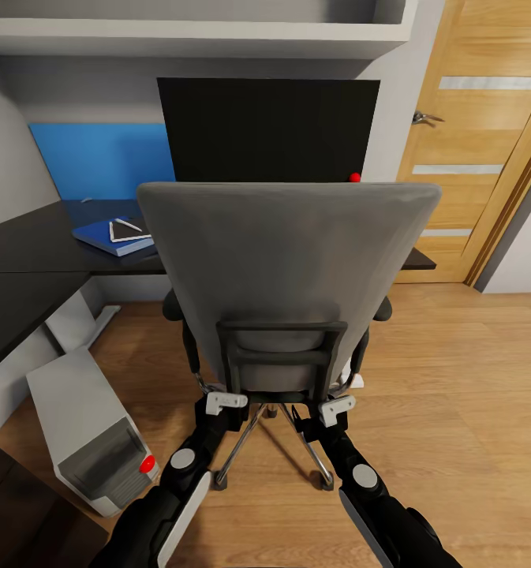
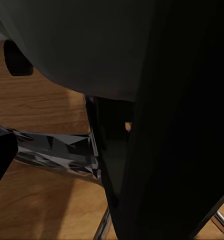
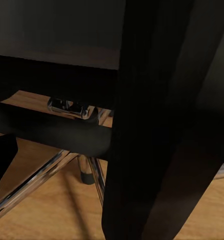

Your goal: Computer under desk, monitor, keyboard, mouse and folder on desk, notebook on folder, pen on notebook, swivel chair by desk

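Observation:
The grey swivel chair [image 1: 289,252] stands right in front of me, its tall back toward me. Behind it on the black desk [image 1: 28,252] rises the monitor [image 1: 265,130]. Left of it lies the blue folder [image 1: 95,235] with the dark notebook [image 1: 125,232] and the white pen [image 1: 131,225] on top. The computer [image 1: 87,430] lies on the floor by the desk's left wing. My left gripper [image 1: 226,402] and right gripper [image 1: 336,408] stand open at the chair's black lower back frame [image 2: 157,150] [image 3: 152,130]. Keyboard and mouse are hidden.
The chair's chrome legs [image 1: 241,442] [image 2: 52,155] [image 3: 32,185] spread over the wooden floor between my arms. A wooden door [image 1: 470,158] is at the right. A shelf [image 1: 194,35] hangs over the desk. A dark unit [image 1: 13,513] sits at my near left.

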Tool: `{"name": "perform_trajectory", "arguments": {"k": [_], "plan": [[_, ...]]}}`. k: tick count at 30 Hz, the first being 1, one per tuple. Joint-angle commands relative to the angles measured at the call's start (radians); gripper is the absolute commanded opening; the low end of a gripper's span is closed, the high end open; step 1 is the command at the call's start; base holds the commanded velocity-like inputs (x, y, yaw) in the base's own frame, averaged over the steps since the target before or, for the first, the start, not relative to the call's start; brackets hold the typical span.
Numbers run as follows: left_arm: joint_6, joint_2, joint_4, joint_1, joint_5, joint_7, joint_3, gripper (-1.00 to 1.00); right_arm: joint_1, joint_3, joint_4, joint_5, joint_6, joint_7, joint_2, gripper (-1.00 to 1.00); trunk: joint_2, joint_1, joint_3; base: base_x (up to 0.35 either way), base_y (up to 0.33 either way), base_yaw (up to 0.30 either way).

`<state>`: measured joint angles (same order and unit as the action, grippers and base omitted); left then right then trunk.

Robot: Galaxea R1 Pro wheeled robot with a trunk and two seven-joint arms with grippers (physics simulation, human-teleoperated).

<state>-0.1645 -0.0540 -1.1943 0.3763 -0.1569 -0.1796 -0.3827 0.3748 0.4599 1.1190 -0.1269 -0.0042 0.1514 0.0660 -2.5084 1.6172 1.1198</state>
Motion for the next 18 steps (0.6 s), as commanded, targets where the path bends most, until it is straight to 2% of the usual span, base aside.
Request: {"name": "perform_trajectory", "arguments": {"k": [1,13,18], "plan": [[-0.004,0.002,-0.001,0.0,-0.01,-0.004,-0.002,1.0,0.001,0.005,0.001,-0.01,0.0,0.008,0.001,1.0,0.0,0.0,0.001,0.0,0.0,0.0],[-0.004,0.006,-0.001,0.001,-0.01,0.012,-0.002,1.0,0.001,0.005,0.001,-0.01,0.0,0.008,0.001,1.0,0.0,0.0,0.001,-0.002,0.0,0.0],[-0.005,0.006,-0.002,0.0,-0.01,0.012,-0.002,1.0,0.001,0.005,0.001,-0.01,0.0,0.008,0.001,1.0,0.0,0.0,0.001,-0.148,-0.026,0.0]]}}
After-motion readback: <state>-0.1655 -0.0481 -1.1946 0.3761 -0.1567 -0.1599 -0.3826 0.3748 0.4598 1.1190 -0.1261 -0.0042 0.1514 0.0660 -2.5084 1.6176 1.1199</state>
